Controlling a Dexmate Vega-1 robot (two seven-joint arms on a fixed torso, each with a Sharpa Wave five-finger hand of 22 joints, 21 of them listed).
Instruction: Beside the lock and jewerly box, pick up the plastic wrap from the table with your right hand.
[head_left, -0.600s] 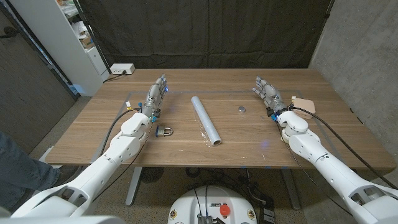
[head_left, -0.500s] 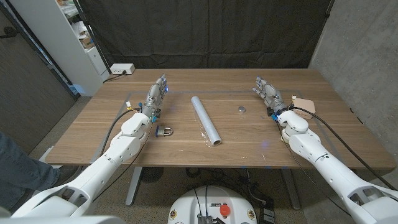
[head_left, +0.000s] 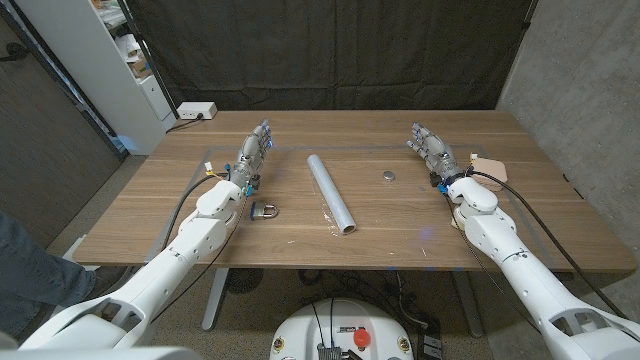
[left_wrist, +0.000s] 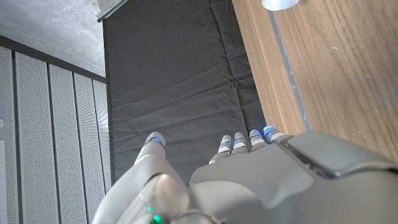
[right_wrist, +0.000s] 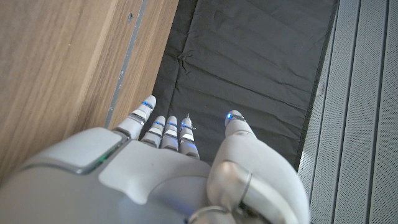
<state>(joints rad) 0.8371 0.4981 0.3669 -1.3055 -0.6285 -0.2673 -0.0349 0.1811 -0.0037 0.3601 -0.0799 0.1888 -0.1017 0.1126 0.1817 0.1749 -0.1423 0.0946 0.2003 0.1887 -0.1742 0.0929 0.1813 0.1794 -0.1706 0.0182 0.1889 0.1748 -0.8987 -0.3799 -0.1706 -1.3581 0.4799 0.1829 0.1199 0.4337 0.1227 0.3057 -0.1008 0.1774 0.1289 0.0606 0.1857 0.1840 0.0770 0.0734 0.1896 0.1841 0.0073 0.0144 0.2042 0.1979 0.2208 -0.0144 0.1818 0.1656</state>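
The plastic wrap (head_left: 331, 192) is a long pale roll lying on the wooden table (head_left: 400, 215) near its middle, running from the far left toward the near right. A metal padlock (head_left: 264, 210) lies to its left, close to my left forearm. A small round grey jewelry box (head_left: 389, 176) sits to the roll's right. My right hand (head_left: 430, 150) stands at the far right of the table, fingers straight and apart, holding nothing, well clear of the roll. My left hand (head_left: 251, 155) stands at the far left, fingers extended, empty. Both hands also show from behind: my left hand (left_wrist: 249, 180) and my right hand (right_wrist: 155, 174).
A tan box (head_left: 489, 167) lies beside my right wrist. A white power strip (head_left: 194, 111) sits at the table's far left corner. A white shelf (head_left: 110, 60) stands beyond the left edge, a dark curtain (head_left: 330, 50) behind the table. A person's leg (head_left: 25, 270) shows at the left.
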